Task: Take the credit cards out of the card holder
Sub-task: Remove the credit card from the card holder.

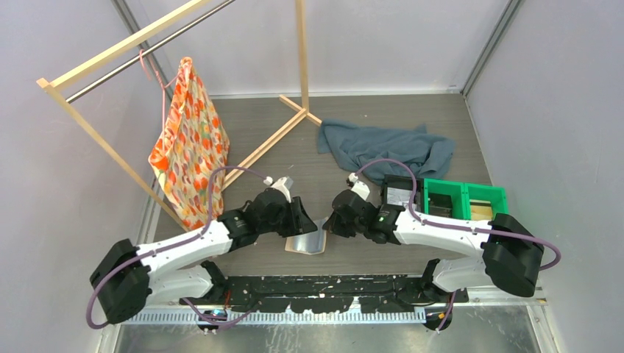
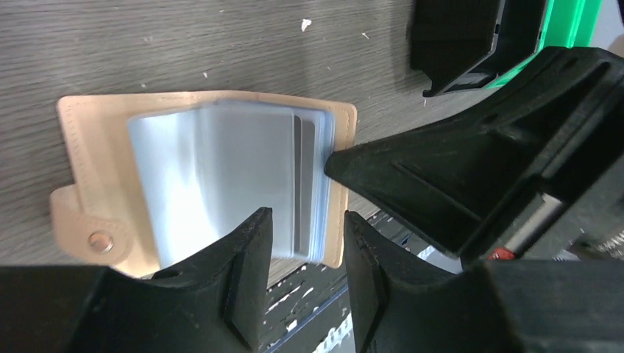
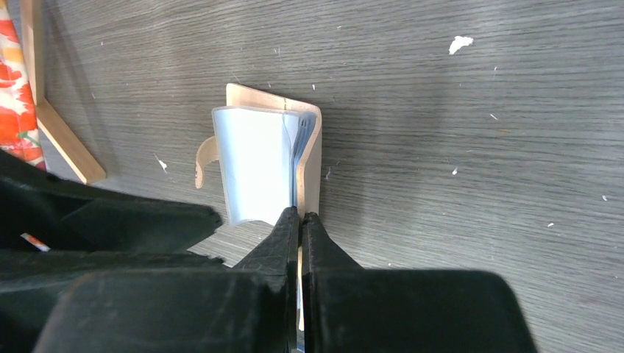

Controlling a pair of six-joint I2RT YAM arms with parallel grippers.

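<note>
The tan card holder [image 1: 307, 241] is held open over the table between my two grippers, its snap tab [image 2: 92, 235] at one side. Pale blue-grey pockets [image 2: 213, 169] fan up from its spine. A thin dark grey strip, the edge of one of the credit cards [image 2: 298, 184], shows inside the pockets; the rest of the cards is hidden. My left gripper [image 2: 305, 217] is open just over the pockets' near edge, with nothing between its fingers. My right gripper [image 3: 300, 215] is shut on the holder's tan cover [image 3: 313, 158] at its right edge.
A green bin [image 1: 465, 198] and a black tray [image 1: 399, 191] stand right of the holder. A blue-grey cloth [image 1: 386, 147] lies behind them. A wooden rack [image 1: 96, 140] with a patterned bag [image 1: 190, 147] fills the back left. The holder is close to the table's near edge [image 1: 324, 259].
</note>
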